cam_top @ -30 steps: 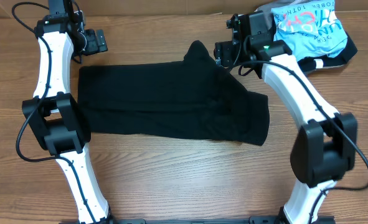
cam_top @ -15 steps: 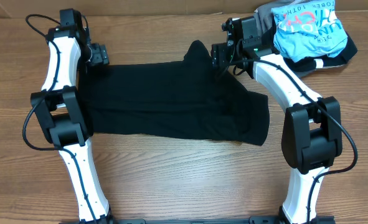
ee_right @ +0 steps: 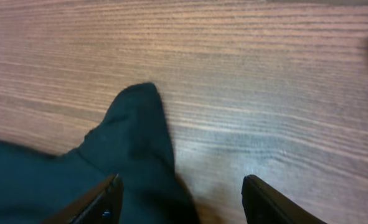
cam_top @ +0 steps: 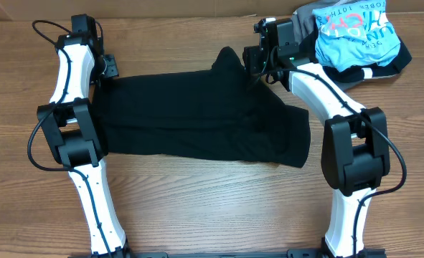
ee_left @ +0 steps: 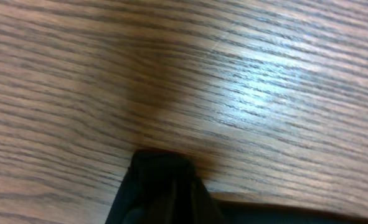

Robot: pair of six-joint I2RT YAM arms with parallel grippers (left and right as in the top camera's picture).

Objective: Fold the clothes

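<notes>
Left gripper [cam_top: 107, 64] at the far left corner of the black garment [cam_top: 197, 122], spread across the worktop [cam_top: 197, 204]; cannot tell its jaws. Right gripper [ee_right: 182, 202] above the far peak, jaws wide apart. Seems the corner-grasp step; next calls for pinching both corners together

Far right of my table [cam_top: 212, 208]: light-blue lettered shirt [cam_top: 355, 32] bundled atop a grey garment [cam_top: 307, 14].
</notes>
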